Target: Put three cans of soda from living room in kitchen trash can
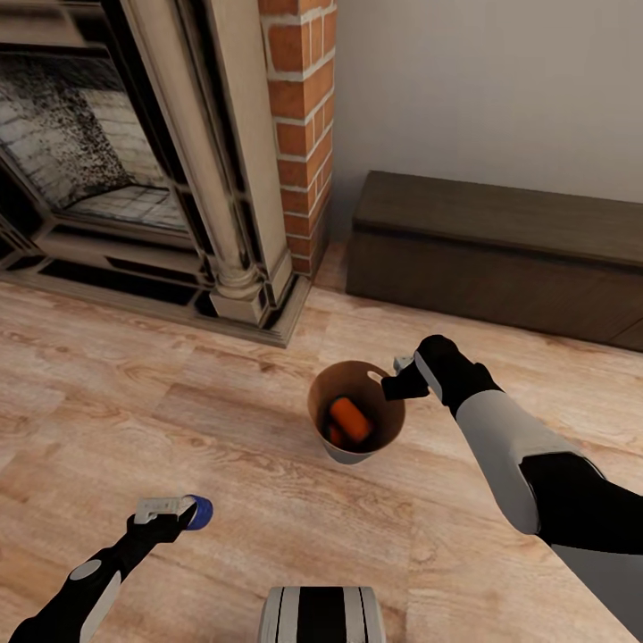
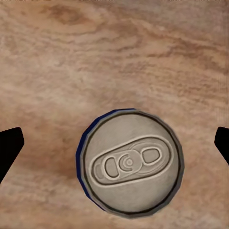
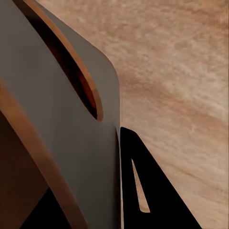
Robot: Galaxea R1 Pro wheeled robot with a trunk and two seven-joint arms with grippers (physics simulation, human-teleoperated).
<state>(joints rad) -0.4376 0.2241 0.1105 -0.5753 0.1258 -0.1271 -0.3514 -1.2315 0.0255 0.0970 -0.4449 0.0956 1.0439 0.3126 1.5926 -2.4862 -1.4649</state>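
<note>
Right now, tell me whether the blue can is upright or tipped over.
Upright: the blue can stands on the wood floor, its pale pull-tab top facing the left wrist camera, between the left gripper's spread fingers.

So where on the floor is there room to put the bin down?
Bare wood floor lies between the fireplace and the blue can, and between the bin and the cabinet. It's crowded by the bin's rim, where the right claw grips.

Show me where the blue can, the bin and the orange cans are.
blue can (image 2: 130, 164): left wrist view, its pale top.
bin (image 1: 327, 386): head view, inner wall.
orange cans (image 1: 350, 420): head view, upper can's side.
</note>
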